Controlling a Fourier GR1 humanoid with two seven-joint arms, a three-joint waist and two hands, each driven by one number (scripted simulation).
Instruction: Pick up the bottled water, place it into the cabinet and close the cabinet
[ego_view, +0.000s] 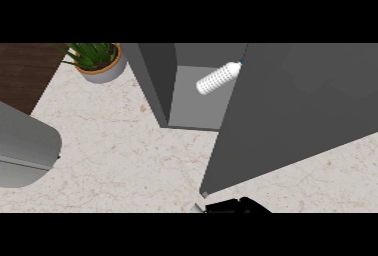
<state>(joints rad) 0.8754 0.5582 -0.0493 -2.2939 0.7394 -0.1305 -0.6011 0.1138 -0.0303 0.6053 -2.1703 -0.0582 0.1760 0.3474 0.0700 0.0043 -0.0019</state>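
Observation:
The bottled water (217, 79) is a white ribbed bottle lying tilted inside the grey cabinet (193, 107), with its cap toward the upper right. The cabinet door (295, 110) stands swung out, a large grey panel covering the right of the view. At the bottom edge, just below the door's lower corner, only a black part of my right hand (227, 206) shows. Whether it touches the door is unclear. My grey left forearm (23, 150) lies at the left edge, and its hand is out of view.
A potted green plant (97, 59) stands at the back left of the pale stone counter (118, 150), beside the cabinet's left wall. Dark wooden floor (22, 70) shows beyond the counter's left edge.

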